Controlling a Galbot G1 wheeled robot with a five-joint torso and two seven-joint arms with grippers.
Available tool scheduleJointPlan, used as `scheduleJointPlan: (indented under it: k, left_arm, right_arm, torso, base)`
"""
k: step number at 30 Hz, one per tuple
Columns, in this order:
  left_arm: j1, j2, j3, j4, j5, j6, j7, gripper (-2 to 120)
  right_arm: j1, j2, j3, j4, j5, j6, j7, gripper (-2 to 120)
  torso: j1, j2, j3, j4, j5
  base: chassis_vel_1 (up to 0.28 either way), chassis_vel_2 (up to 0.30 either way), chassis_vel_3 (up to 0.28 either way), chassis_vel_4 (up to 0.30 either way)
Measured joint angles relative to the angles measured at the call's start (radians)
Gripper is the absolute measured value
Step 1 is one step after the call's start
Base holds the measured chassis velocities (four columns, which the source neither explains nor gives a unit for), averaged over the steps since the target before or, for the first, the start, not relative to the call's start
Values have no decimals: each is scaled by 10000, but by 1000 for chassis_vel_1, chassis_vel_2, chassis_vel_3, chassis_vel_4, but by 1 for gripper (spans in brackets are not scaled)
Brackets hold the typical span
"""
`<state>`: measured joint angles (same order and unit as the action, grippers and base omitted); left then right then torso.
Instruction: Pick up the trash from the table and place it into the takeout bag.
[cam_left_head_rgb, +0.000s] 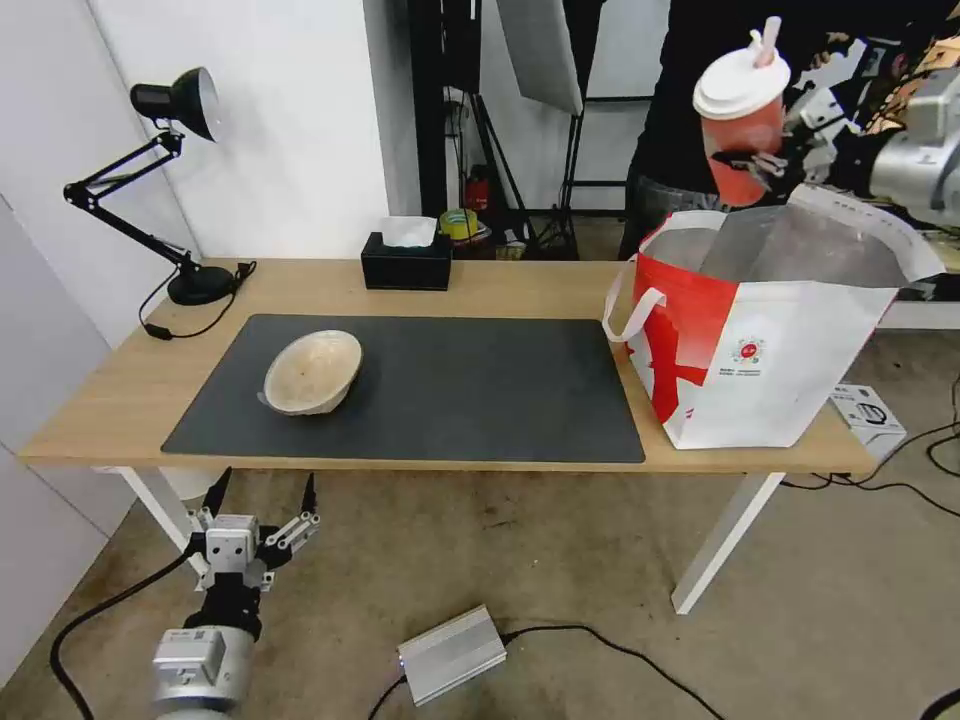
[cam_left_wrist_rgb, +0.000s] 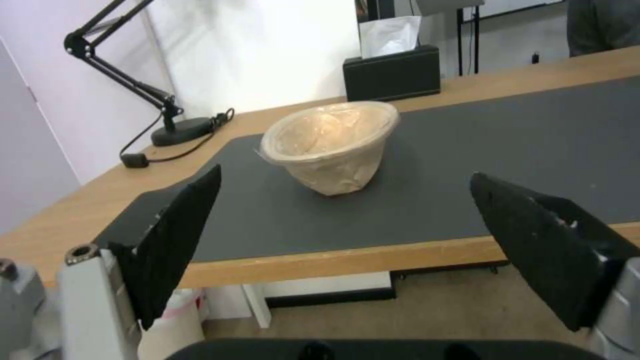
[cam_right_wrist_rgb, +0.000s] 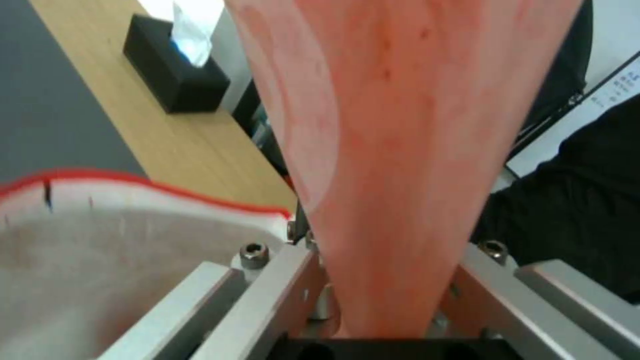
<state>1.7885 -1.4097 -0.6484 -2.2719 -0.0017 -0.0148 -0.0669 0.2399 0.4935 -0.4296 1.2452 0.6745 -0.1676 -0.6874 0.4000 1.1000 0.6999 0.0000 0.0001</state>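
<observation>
Right tool (cam_left_head_rgb: 765, 165) holds a red drink cup (cam_left_head_rgb: 740, 130) in the air above the open takeout bag (cam_left_head_rgb: 760, 330).

The right tool is clamped around the cup's lower body; the cup stands nearly upright, its white lid and straw on top, just above the bag's silver-lined mouth. In the right wrist view the cup (cam_right_wrist_rgb: 407, 150) sits squeezed between the metal fingers (cam_right_wrist_rgb: 267, 295). The bag stands on the right end of the light-wood tabletop (cam_left_head_rgb: 130, 390), beside the dark grey mat (cam_left_head_rgb: 470, 400). A beige pulp bowl (cam_left_head_rgb: 312, 372) lies tilted on the mat's left part. The left tool (cam_left_head_rgb: 262, 500) hangs in front of the tabletop's front edge, a little above its height, fingers spread wide and empty, facing the bowl (cam_left_wrist_rgb: 331, 145). A black tissue box (cam_left_head_rgb: 406, 260) sits at the far edge.
</observation>
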Motion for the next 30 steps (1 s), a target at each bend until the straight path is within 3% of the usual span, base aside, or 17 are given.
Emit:
scheduleJointPlan:
  k: [8, 30]
  left_arm:
    - [-38, -27, 13, 42, 8, -1, 7, 100]
    - [-43, -115, 42, 136, 21, -49, 7, 100]
  right_arm:
    - [-62, -64, -6, -745, -191, 512, -804, 4]
    - [-1090, 152, 102, -1559, -703, 1130, -1007, 4]
  torso:
    - [0, 0, 0, 0, -1]
    - [0, 0, 0, 0, 0]
  base:
    - [0, 0, 0, 0]
    - [0, 0, 0, 0]
